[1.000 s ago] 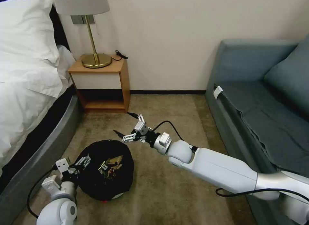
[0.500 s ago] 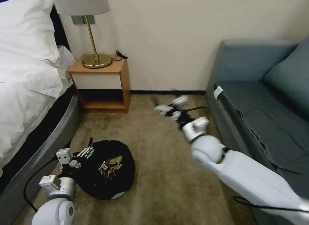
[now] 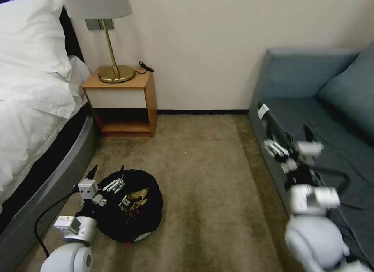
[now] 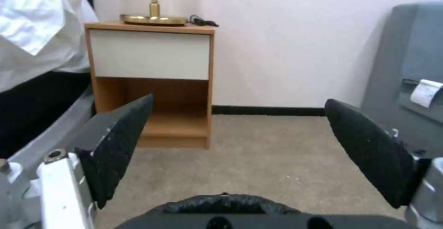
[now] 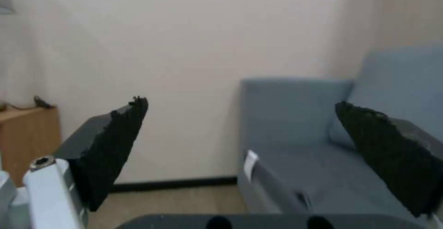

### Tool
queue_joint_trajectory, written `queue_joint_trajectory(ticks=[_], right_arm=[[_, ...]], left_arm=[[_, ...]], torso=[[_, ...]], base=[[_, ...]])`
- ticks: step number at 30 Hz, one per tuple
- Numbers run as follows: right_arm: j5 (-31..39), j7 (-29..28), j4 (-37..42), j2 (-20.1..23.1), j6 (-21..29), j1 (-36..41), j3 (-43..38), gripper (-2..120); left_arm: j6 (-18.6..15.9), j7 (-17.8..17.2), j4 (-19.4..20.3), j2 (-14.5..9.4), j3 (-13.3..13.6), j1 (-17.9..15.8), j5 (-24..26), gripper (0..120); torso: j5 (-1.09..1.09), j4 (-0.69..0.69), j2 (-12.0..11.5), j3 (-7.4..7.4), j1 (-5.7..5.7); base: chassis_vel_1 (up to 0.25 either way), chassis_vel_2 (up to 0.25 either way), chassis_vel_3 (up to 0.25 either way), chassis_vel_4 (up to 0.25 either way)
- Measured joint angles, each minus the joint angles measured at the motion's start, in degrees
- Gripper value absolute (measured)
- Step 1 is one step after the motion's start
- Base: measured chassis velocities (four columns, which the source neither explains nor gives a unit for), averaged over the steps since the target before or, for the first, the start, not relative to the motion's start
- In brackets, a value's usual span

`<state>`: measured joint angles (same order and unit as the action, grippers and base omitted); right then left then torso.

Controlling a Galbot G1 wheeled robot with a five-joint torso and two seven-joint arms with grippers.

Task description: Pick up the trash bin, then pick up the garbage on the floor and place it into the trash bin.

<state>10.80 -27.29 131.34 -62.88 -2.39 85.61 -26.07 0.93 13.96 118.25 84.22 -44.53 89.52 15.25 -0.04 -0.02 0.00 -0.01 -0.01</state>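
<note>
The trash bin [image 3: 130, 209], lined with a black bag, stands on the carpet beside the bed [image 3: 35, 147] and holds crumpled wrappers [image 3: 134, 200]. The left gripper [image 3: 106, 178] hovers at its rim, jaws wide and empty. The right gripper [image 3: 286, 141] is raised before the sofa [image 3: 331, 120], jaws wide; a nightstand [image 3: 122, 102] stands by the wall.

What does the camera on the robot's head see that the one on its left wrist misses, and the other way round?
Head view only: the garbage inside the trash bin, the lampshade, the right gripper raised before the sofa.

Left wrist view only: the inner faces of the left gripper fingers, spread open.

Both: nightstand, lamp base, carpet, sofa.
</note>
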Motion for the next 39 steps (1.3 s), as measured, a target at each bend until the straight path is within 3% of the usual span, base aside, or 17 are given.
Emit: queue_joint_trajectory(ticks=[1,2,3,5,9,24,39], right_arm=[[-5.2,0.6,1.1,-6.6,-1.4,4.6,0.0,100],[-8.8,1.0,1.9,-11.5,-2.3,7.7,1.4,100],[-8.8,1.0,1.9,-11.5,-2.3,7.7,1.4,100],[-16.3,2.0,0.6,-18.3,-5.4,11.0,4.1,100],[-20.0,2.5,-1.7,-22.1,-7.3,11.7,6.4,100],[-23.4,4.1,-6.0,-24.7,-10.6,11.9,9.5,100],[-23.4,4.2,-6.2,-24.7,-10.7,11.7,9.7,100]], left_arm=[[0.6,0.0,0.1,-0.1,0.4,0.2,-0.3,100],[1.0,0.0,0.1,-0.2,0.9,0.4,-0.6,100],[1.0,0.0,0.1,-0.2,0.9,0.4,-0.6,100],[1.5,-0.1,0.0,-0.2,1.3,0.7,-1.2,100],[1.6,-0.1,-0.8,-0.2,1.9,0.7,-1.9,100],[4.6,0.2,-2.7,0.1,3.6,0.9,-2.8,100],[4.7,0.2,-2.7,0.2,3.6,0.9,-2.9,100]], torso=[[0.08,-0.01,0.0,0.00,0.00],[0.00,-0.01,0.0,0.00,0.00],[0.00,-0.01,0.0,0.00,0.00],[0.00,0.02,0.0,0.00,0.00],[0.02,0.03,0.0,0.01,0.00],[0.04,0.02,0.0,0.01,0.00],[0.04,0.02,0.0,0.01,0.00]], base=[[0.000,0.000,0.000,0.000],[0.000,0.000,0.000,0.000],[0.000,0.000,0.000,0.000],[0.000,0.000,0.000,0.000],[0.000,0.000,0.000,0.000],[0.000,0.000,0.000,0.000],[0.000,0.000,0.000,0.000]])
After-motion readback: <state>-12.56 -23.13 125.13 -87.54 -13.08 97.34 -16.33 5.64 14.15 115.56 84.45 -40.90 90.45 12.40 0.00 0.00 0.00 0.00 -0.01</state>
